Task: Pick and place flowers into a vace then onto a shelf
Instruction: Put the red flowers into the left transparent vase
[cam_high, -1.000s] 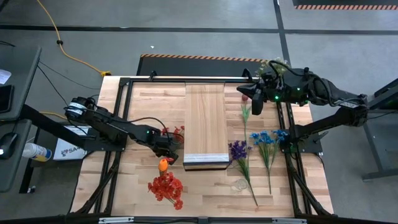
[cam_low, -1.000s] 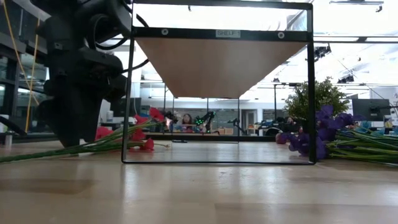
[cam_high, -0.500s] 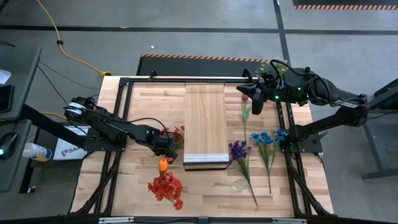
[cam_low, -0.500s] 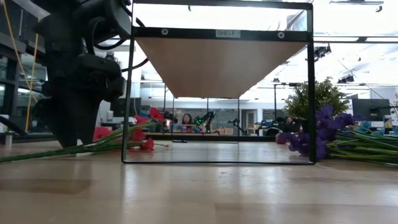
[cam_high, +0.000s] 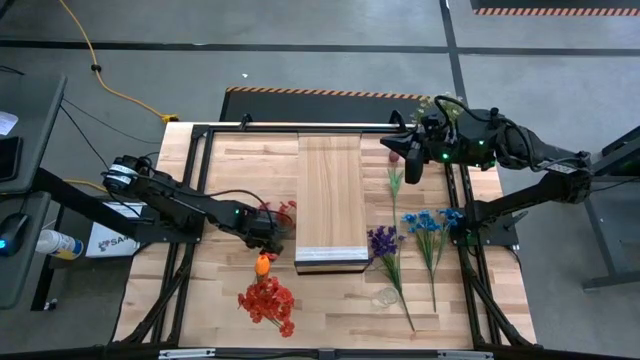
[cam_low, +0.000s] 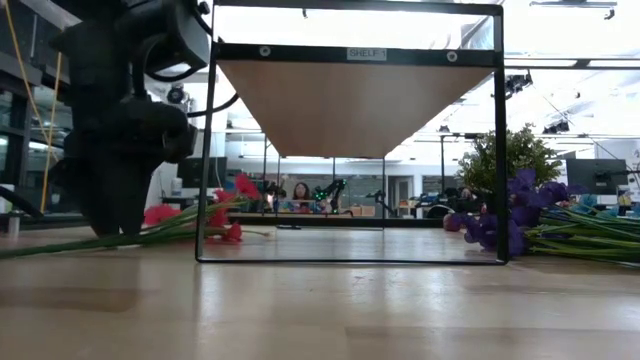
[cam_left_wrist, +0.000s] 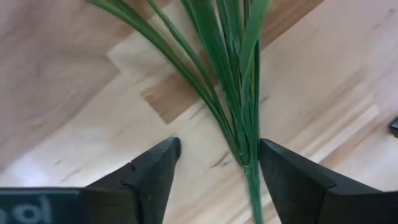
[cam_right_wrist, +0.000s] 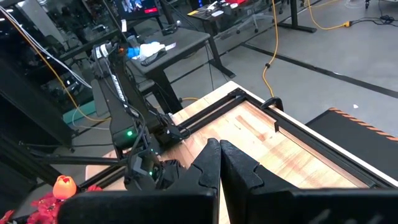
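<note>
Left gripper left of centre, high view, at red flowers beside shelf; nearer arm.
Left wrist view: fingers spread, straddling green stems, long axis running between them up frame.
Right gripper pressed together, upper right, waiting.

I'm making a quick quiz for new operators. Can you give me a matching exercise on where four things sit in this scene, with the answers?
Things:
1. left gripper
2. right gripper
3. shelf
4. blue flowers

Places or states:
A. lying on the table right of the purple flowers
B. shut, raised over the table's far right corner
C. open astride a bundle of green stems
D. standing mid-table between the two arms

Pairs: 1-C, 2-B, 3-D, 4-A
</note>
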